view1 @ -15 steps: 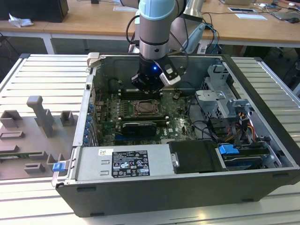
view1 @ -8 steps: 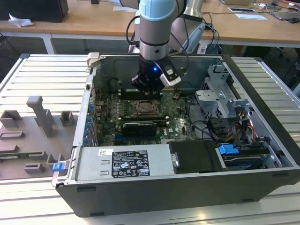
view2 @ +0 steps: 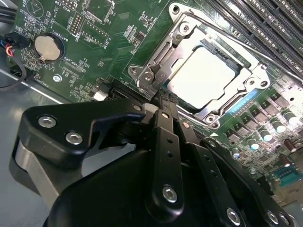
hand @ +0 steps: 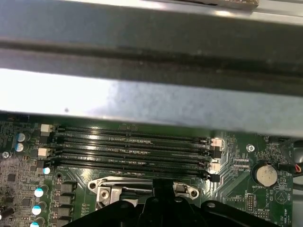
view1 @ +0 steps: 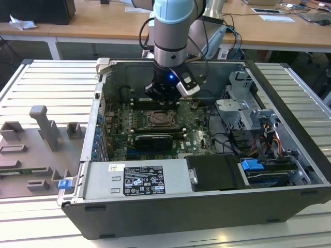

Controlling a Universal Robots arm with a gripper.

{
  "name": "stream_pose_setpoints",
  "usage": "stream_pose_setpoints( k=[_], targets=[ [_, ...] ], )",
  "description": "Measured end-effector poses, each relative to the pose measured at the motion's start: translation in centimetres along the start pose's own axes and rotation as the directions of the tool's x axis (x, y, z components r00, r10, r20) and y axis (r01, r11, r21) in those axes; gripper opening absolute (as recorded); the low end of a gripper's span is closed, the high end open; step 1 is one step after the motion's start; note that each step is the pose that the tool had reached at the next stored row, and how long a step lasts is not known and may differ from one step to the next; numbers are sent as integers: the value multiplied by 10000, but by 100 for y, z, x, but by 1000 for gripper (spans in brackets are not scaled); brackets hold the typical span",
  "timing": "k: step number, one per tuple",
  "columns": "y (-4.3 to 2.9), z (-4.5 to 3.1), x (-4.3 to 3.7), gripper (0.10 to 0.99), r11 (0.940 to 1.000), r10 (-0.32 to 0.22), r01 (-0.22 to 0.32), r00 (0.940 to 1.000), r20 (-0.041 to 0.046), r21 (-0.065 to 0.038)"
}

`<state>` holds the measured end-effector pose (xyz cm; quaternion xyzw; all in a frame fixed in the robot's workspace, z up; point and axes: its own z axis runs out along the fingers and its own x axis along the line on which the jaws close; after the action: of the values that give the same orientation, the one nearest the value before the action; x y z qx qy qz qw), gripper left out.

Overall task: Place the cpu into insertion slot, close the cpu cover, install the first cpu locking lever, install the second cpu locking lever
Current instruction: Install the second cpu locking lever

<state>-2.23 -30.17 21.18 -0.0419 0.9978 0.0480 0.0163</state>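
In the second wrist view the cpu (view2: 201, 78) lies flat in the insertion slot (view2: 214, 112), its pale face up. The silvery cpu cover (view2: 182, 40) is folded down around it, and a thin wire locking lever (view2: 236, 40) runs along one side. My gripper (view2: 163, 100) is shut, with its black tips just off the socket's edge and nothing visibly between them. In the exterior view the gripper (view1: 163, 97) hangs inside the open computer case, just behind the socket (view1: 160, 120). In the first wrist view the gripper tip (hand: 163, 188) sits at the socket frame (hand: 109, 184).
Long black memory slots (hand: 132, 146) lie beside the socket, under the grey case wall (hand: 142, 94). A coin battery (view2: 47, 47) sits on the green board. A black card (view1: 152, 140), the power supply (view1: 137, 178), a drive cage (view1: 248, 111) and cables (view1: 227, 139) crowd the case.
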Motion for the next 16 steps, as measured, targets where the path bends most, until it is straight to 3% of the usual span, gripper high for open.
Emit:
stream_pose_setpoints(
  k=[5,8,12,16],
  targets=[
    [-6,-28,0,106,10000,0,0,10000,-1,1],
    [0,-98,-3,106,10000,0,0,10000,0,0],
    [15,-251,-9,106,10000,0,0,10000,0,-1],
    [8,-281,-9,106,10000,-2,2,10000,0,-1]
  ],
)
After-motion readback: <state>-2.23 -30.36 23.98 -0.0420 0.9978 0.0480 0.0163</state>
